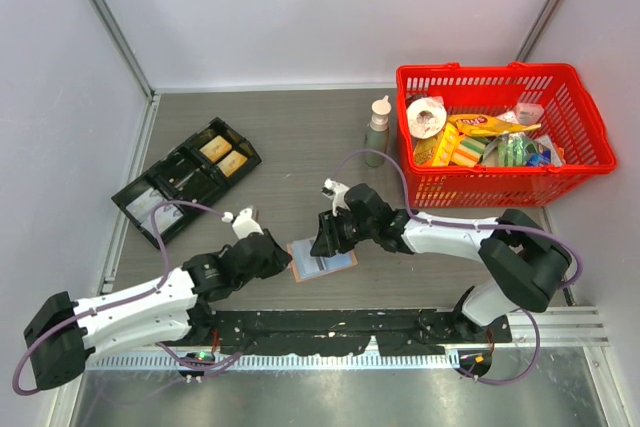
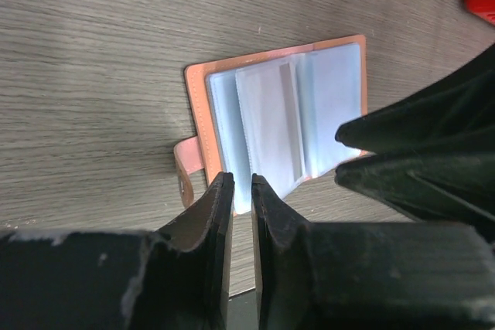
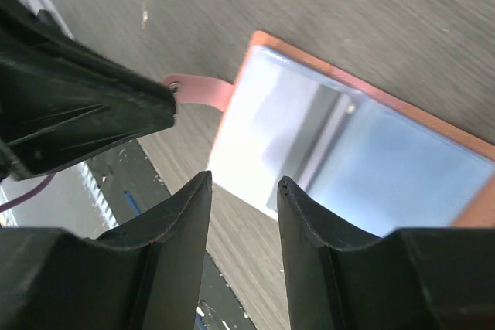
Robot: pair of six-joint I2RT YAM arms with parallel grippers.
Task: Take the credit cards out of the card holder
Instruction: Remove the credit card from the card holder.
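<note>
The tan-pink card holder (image 1: 325,259) lies open on the table between the arms, its pale blue-grey inside facing up (image 2: 286,113) (image 3: 348,144). Its strap tab (image 2: 186,179) points to the near-left. Pale card-like sheets (image 2: 267,125) lie in its sleeves; I cannot tell cards from lining. My left gripper (image 1: 290,265) (image 2: 241,183) is closed to a thin gap just off the holder's left edge. My right gripper (image 1: 322,242) (image 3: 244,183) is open, just above the holder's middle and holding nothing. It also shows in the left wrist view (image 2: 418,160).
A black compartment tray (image 1: 185,182) lies at the left. A red basket (image 1: 500,75) full of goods stands at the back right, with a small bottle (image 1: 377,127) beside it. A black rail (image 1: 330,327) runs along the near table edge.
</note>
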